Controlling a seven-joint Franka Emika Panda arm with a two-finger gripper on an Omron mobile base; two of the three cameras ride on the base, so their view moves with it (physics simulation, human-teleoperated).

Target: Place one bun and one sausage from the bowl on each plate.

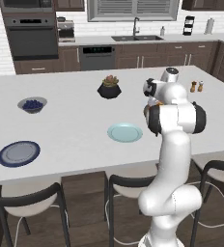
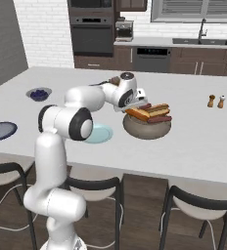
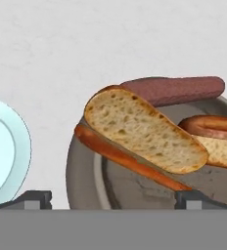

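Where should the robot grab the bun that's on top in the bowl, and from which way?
Probably across the middle of the top bun, coming down from above. It lies tilted, cut side up, over the sausage in the bowl, so its long sides look free. The open gripper already hangs over the bowl; the fingers could close across its narrow width.

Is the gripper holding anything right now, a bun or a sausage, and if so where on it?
Nothing is held. The gripper is open above the bowl, fingertips off to one side of the nearest bun without closing on it.
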